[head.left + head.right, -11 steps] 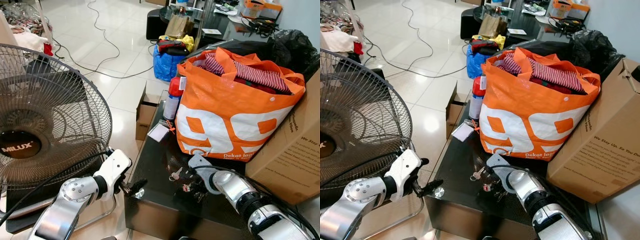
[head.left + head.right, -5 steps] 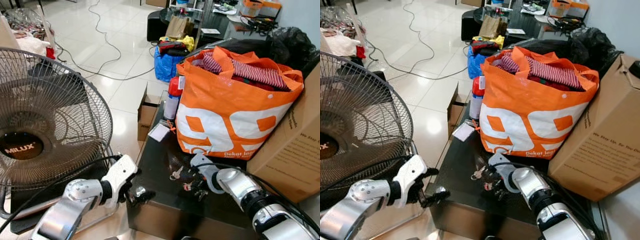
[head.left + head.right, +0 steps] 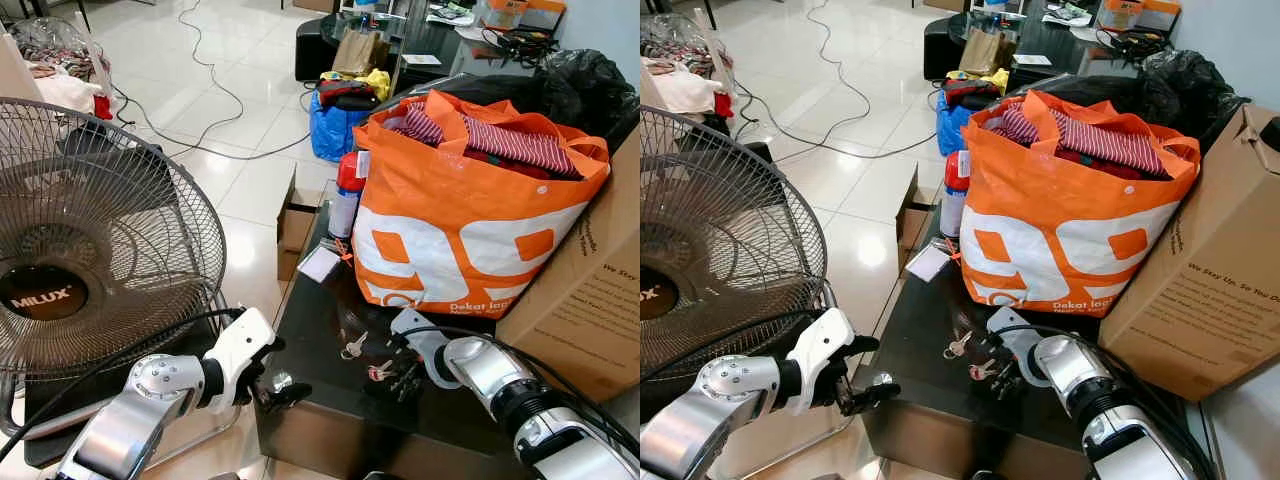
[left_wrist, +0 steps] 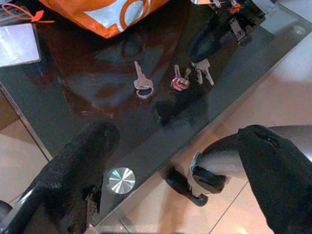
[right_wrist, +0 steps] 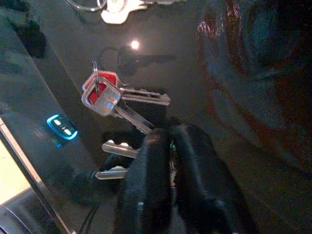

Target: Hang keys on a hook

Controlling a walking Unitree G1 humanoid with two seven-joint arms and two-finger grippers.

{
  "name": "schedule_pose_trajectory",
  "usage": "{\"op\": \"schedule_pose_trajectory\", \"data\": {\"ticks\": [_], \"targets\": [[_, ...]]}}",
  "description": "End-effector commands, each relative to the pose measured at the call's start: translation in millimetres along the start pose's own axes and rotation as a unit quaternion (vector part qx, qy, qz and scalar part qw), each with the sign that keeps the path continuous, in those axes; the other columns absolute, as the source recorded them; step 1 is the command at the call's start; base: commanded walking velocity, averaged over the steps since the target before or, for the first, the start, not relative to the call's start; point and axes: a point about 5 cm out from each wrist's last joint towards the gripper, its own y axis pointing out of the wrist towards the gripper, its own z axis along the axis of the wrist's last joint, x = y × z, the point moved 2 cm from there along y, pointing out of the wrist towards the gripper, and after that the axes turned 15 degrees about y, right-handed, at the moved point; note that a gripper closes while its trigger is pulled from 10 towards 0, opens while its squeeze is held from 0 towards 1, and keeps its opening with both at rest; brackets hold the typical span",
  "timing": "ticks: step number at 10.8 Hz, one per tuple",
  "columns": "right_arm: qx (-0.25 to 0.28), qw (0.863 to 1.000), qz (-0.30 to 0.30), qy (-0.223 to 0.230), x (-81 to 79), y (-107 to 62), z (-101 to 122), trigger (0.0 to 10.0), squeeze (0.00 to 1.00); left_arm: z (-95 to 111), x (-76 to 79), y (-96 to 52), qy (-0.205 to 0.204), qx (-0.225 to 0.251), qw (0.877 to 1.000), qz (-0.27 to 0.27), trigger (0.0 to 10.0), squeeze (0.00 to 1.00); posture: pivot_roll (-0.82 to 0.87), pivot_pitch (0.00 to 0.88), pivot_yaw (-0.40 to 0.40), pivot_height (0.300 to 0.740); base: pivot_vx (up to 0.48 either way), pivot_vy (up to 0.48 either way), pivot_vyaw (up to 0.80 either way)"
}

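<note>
Where the black table (image 3: 320, 300) meets its near edge, we see the right gripper (image 5: 168, 146) shut above a key bunch (image 5: 122, 105) lying on the glass, left of it a single key (image 4: 142, 83). Our left gripper (image 4: 170, 161) hangs wide open, empty, off the near-left corner beside the fan (image 3: 90, 250).

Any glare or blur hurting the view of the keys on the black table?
Left wrist view: sharp; the glossy table mirrors the orange bag; silver key and red-tagged keys stay clear. Right wrist view: dim, with a bright light spot; right gripper fingers blurred close up. Eye views: sharp; pale floor sheen.
</note>
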Motion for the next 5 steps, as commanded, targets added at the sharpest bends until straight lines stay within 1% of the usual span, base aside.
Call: {"op": "schedule_pose_trajectory", "data": {"ticks": [1,2,3,5], "targets": [[0.005,1.000,-0.002,0.000,4.7,-4.6,2.7,10.0,0.00,5.6,0.8,0.7,0.009,0.005,1.000,-0.008,10.0,0.00,-0.09,0.000,-0.059,0.740,0.000,0.000,0.00],[0.018,1.000,-0.004,0.013,6.8,-6.8,6.2,10.0,0.00,5.7,0.5,0.5,0.009,0.005,1.000,-0.009,10.0,0.00,-0.09,0.000,-0.059,0.740,0.000,0.000,0.00],[0.021,0.999,-0.005,0.023,9.6,-8.9,6.6,10.0,1.00,5.8,0.2,0.4,0.009,0.004,1.000,-0.009,10.0,0.00,-0.09,0.000,-0.057,0.740,0.000,0.000,0.00],[0.007,1.000,-0.009,0.012,13.1,-11.6,1.5,10.0,1.00,6.0,-0.7,0.8,0.010,0.004,1.000,-0.010,10.0,0.00,-0.10,0.000,-0.054,0.740,0.000,0.000,0.00]]}}
